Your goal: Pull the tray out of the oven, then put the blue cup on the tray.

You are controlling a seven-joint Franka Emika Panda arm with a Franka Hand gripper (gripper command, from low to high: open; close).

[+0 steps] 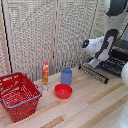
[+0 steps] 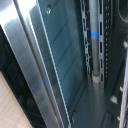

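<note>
The oven (image 1: 121,46) stands at the exterior view's right edge, largely hidden behind my arm, with its door (image 1: 93,73) folded down flat. The tray (image 1: 114,65), a rack of dark thin bars, shows above the door. My gripper (image 1: 94,63) points down at the tray's front edge, and I cannot make out how its fingers stand. The blue cup (image 1: 66,76) stands upright on the wooden table, well to the left of the oven. The wrist view shows the oven's glass panel (image 2: 65,55) and metal trim (image 2: 30,60) close up, blurred.
A red bowl (image 1: 63,91) sits just in front of the blue cup. An orange bottle (image 1: 45,74) stands to the cup's left. A red mesh basket (image 1: 18,96) fills the table's left end. A slatted screen (image 1: 45,30) runs behind.
</note>
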